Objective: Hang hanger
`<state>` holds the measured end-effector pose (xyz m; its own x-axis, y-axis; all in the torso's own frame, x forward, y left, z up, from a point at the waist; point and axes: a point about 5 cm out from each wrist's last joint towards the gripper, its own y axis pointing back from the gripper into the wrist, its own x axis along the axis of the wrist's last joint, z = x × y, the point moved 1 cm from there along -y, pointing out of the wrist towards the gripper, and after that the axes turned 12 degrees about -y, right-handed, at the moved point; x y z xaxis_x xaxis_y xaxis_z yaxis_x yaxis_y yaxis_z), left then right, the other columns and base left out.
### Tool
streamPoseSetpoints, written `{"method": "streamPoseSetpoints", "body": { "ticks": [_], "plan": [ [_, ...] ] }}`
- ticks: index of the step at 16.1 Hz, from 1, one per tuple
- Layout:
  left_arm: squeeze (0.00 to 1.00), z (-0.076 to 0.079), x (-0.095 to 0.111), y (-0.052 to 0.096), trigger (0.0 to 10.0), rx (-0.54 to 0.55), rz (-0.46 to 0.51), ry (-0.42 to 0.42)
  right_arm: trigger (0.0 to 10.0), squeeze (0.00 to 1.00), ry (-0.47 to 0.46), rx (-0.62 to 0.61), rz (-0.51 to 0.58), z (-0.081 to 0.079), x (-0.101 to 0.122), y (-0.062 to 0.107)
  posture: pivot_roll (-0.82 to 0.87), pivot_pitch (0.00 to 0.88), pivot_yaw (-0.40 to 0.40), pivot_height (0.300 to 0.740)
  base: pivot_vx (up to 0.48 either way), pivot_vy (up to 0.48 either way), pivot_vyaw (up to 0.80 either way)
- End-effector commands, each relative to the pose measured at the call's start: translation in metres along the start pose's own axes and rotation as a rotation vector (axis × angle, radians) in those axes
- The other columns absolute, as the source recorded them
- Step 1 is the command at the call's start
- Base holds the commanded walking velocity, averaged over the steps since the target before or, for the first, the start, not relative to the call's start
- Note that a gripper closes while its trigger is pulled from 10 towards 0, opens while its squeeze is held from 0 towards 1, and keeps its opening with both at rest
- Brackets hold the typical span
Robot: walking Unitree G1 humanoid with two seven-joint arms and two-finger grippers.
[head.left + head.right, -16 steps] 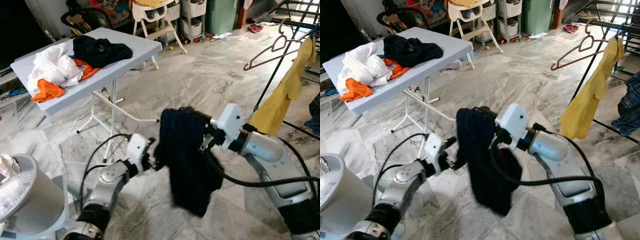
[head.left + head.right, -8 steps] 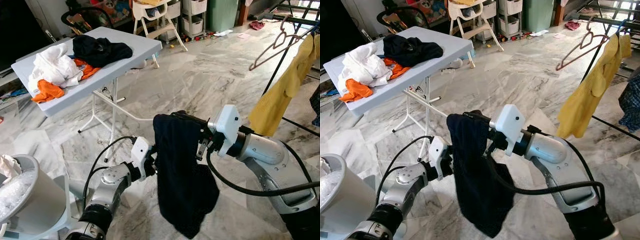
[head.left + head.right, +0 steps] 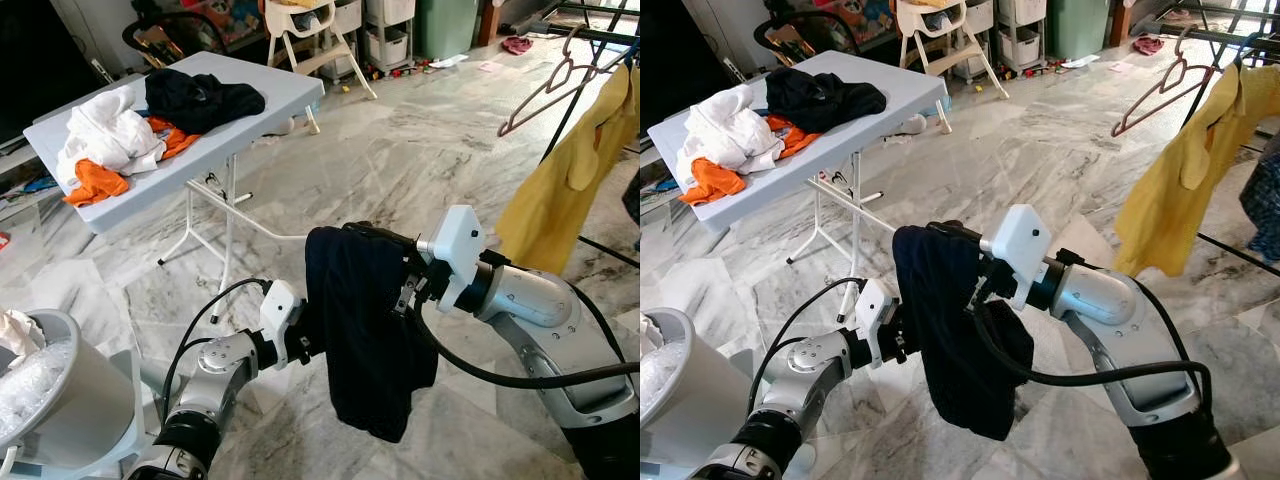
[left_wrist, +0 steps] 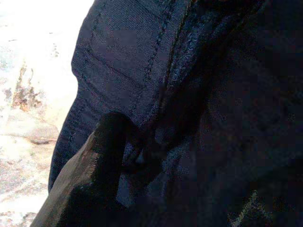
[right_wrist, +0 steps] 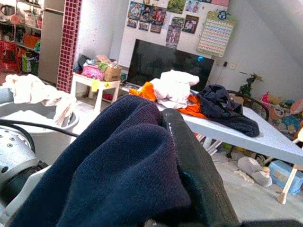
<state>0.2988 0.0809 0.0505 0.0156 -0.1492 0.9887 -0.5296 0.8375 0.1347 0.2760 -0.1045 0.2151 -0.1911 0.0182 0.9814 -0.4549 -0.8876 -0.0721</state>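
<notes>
Since half a second ago our left gripper [image 3: 305, 345] has stayed at the dark garment's left side; our right gripper [image 3: 405, 285] has stayed at the cloth's top edge. Our right fingers [image 5: 189, 161] are clamped on the garment, with navy knit draped over one black finger in the right wrist view. Our left gripper is pressed into the cloth's left side; one finger [image 4: 102, 156] lies against a seam, but we cannot tell whether it is gripping. The garment hangs between our two arms, above the marble floor [image 3: 400, 150].

An empty hanger [image 3: 545, 85] hangs up at the far right on a rack [image 3: 610, 10], well apart from us, just beside a yellow shirt [image 3: 575, 165] on the same rack. Off to our left stands a folding table [image 3: 260, 115] bearing white [image 3: 105, 130], orange [image 3: 95, 180] and black clothes [image 3: 200, 100]. A pale basket [image 3: 75, 390] sits near our left elbow.
</notes>
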Motion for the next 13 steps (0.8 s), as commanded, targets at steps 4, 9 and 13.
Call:
{"method": "streamPoseSetpoints", "body": {
  "ticks": [4,9,13],
  "plan": [
    [0.00,-0.005,-0.009,0.012,0.0,0.017,-0.040,0.013,0.0,0.00,0.029,0.023,0.036,-0.003,0.009,-0.004,-0.22,0.018,0.221,0.740,0.000,0.000,0.00],
    [0.00,-0.013,-0.012,0.018,0.0,0.068,-0.071,-0.013,0.0,0.00,0.036,0.014,0.035,-0.002,0.008,-0.005,-0.22,0.012,0.220,0.740,0.000,0.000,0.00],
    [0.00,-0.020,-0.012,0.021,0.0,0.114,-0.082,-0.017,0.0,0.00,0.043,0.002,0.021,0.001,0.003,-0.004,-0.22,0.009,0.219,0.740,0.000,0.000,0.00]
  ]
}}
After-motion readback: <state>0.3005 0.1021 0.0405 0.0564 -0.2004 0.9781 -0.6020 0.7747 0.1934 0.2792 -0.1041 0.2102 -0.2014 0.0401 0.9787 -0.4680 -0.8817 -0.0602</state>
